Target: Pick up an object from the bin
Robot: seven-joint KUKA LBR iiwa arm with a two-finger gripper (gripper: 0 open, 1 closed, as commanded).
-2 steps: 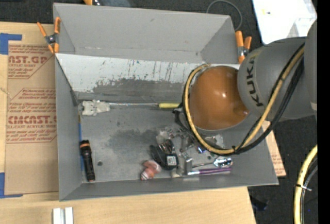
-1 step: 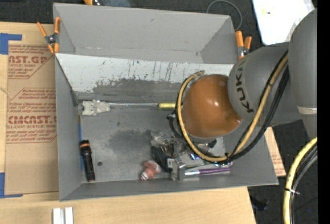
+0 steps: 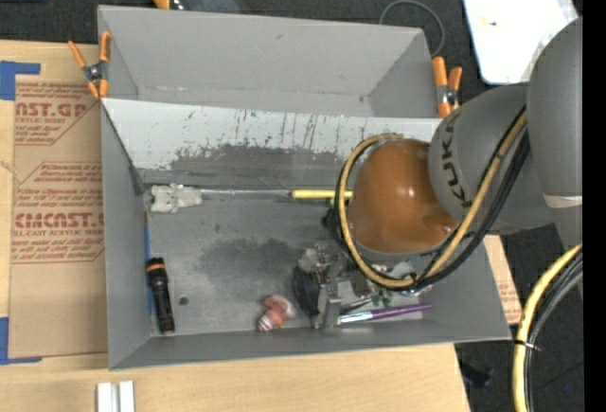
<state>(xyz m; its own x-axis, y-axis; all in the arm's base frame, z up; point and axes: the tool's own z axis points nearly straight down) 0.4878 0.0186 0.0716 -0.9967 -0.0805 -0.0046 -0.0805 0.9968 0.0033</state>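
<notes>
My gripper (image 3: pixel 325 285) is low in the bin's front right part, under the arm's wrist. A small pink and red lump (image 3: pixel 276 312) lies just left of it on the bin floor. A dark, black thing (image 3: pixel 303 288) sits right against the gripper's left side. A purple pen (image 3: pixel 402 312) and a thin green stick (image 3: pixel 363 306) lie just to its right, near the front wall. Whether anything is held is hidden.
A long thin rod with a white head (image 3: pixel 172 199) and a yellow end (image 3: pixel 312 195) lies across the bin behind the gripper. A black marker with an orange band (image 3: pixel 159 295) rests along the left wall. The arm's wrist covers the bin's right side.
</notes>
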